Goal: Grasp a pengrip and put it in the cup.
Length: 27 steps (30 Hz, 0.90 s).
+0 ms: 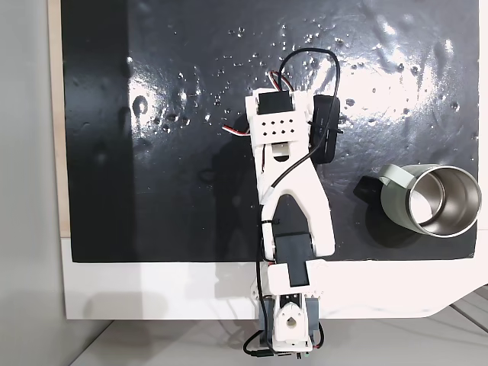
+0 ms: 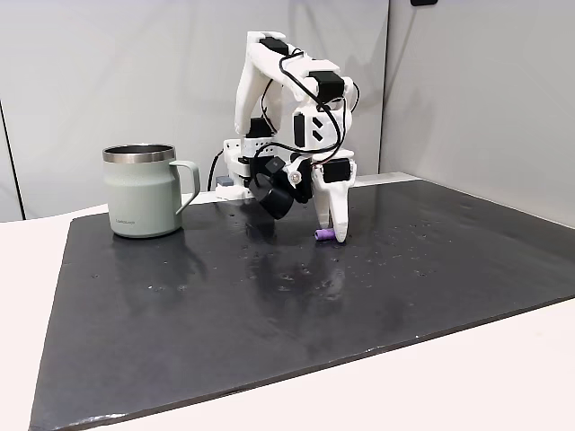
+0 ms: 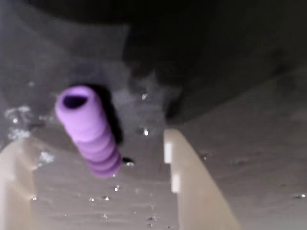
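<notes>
The pengrip (image 3: 88, 132) is a small ribbed purple tube lying on the black mat, its open end facing the wrist camera. My gripper (image 3: 96, 143) is open and straddles it, one cream finger (image 3: 17, 187) to its left and the other (image 3: 192, 187) to its right, with gaps on both sides. In a fixed view, the gripper (image 2: 331, 237) points down onto the mat with the pengrip (image 2: 322, 235) at its tips. The cup (image 2: 142, 193), a sage-green mug with a steel inside, stands upright at the left of that view and empty at the right of the overhead-like fixed view (image 1: 396, 187).
A shiny black mat (image 1: 168, 191) speckled with droplets covers a white table (image 1: 152, 293). The arm (image 1: 290, 191) reaches from its base at the near edge across the mat's middle. Walls (image 2: 467, 90) stand close behind the table.
</notes>
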Each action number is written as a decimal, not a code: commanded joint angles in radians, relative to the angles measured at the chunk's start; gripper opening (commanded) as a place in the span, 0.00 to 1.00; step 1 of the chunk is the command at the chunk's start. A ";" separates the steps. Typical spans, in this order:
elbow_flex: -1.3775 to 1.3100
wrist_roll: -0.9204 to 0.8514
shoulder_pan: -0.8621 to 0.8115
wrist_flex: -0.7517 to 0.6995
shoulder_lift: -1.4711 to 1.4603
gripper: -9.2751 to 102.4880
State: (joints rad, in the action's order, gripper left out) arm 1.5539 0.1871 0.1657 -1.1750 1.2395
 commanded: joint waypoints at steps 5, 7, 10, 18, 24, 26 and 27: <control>-0.048 -0.021 -0.017 0.031 -0.017 0.23; -0.038 -0.021 -0.017 0.037 -0.020 0.19; -0.035 -0.023 -0.020 0.040 -0.021 0.13; -0.049 -0.026 -0.031 0.017 -0.006 0.08; -0.190 -0.023 -0.040 -0.114 0.051 0.08; -0.230 -0.021 -0.040 -0.152 0.067 0.08; -0.247 -0.021 -0.040 -0.167 0.077 0.08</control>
State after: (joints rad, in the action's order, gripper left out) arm 1.3975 0.1687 0.1442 -1.2947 1.2349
